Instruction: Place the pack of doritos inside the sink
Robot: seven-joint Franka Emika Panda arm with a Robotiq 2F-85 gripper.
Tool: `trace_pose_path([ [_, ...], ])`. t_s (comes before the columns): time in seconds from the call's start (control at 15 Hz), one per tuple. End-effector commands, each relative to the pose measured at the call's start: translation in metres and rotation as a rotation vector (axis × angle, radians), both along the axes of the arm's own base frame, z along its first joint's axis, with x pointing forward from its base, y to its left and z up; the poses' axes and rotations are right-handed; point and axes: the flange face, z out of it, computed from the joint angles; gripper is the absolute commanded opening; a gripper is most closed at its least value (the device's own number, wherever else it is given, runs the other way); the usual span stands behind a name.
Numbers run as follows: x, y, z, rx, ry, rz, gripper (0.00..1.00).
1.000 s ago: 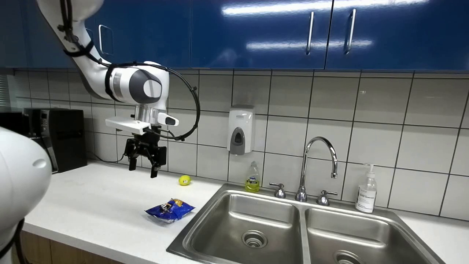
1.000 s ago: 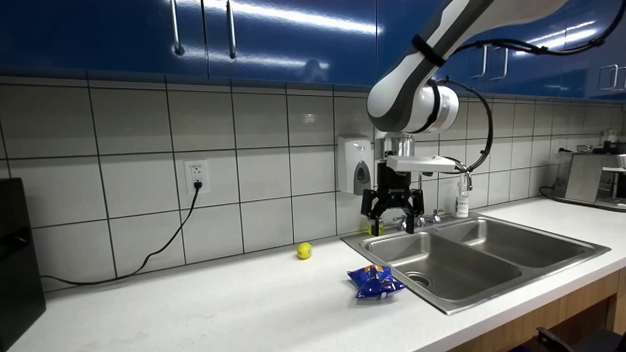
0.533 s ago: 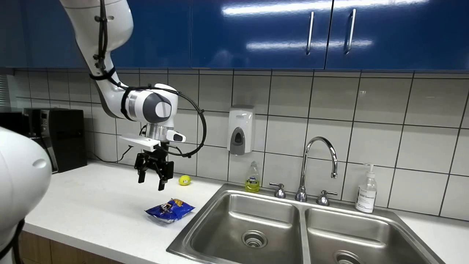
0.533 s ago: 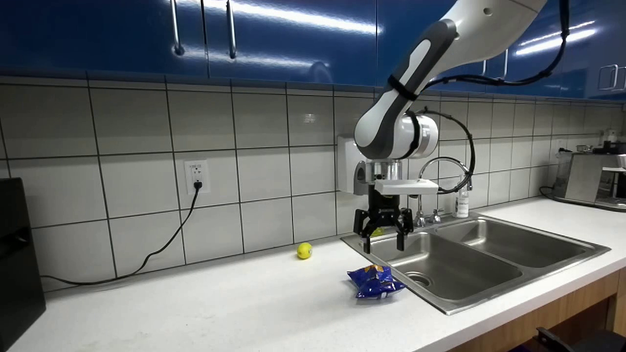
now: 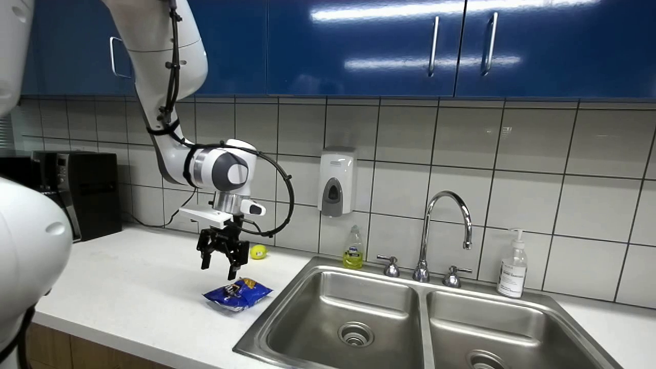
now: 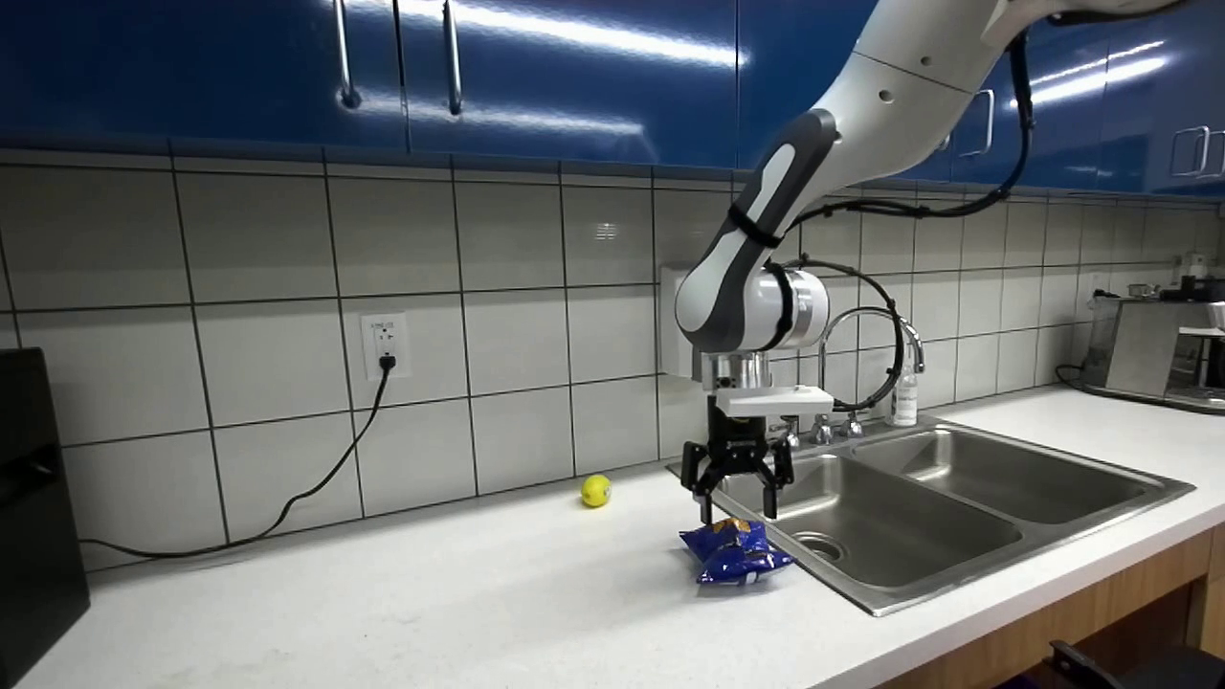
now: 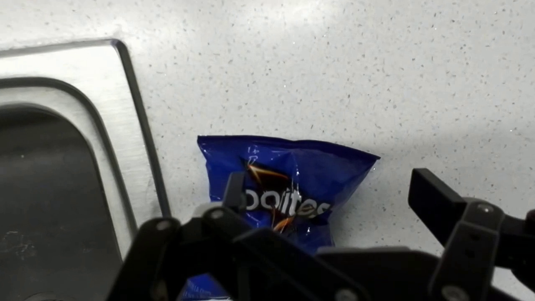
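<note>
Wrist view: the doritos bag (image 7: 301, 177) lies on the speckled worktop (image 7: 355, 75), beside the sink (image 7: 106, 75).
Its flat top edge faces the top of that view, and its long way runs down and a bit left. White letters cross the shiny, crinkly blue skin. The sink is smooth gray metal, and its bowl has round corners. The claw (image 5: 219, 269) hangs over the bag, its black fingers (image 7: 432, 205) spread wide.
</note>
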Motion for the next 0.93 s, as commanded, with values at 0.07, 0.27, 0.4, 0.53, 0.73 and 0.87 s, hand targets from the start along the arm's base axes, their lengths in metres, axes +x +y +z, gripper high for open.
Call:
trace_pose_path([
  [0.07,0.018,-0.006,-0.020,-0.001,0.002,-0.024,1.00],
  [0.27,0.025,-0.010,-0.031,-0.004,-0.001,-0.036,1.00],
  [0.4,0.029,-0.012,-0.037,-0.005,-0.002,-0.042,1.00],
  [0.53,0.033,-0.015,-0.041,-0.006,-0.004,-0.050,1.00],
  [0.73,0.037,-0.018,-0.045,-0.007,-0.003,-0.057,1.00],
  [0.87,0.039,-0.019,-0.047,-0.008,-0.003,-0.061,1.00],
])
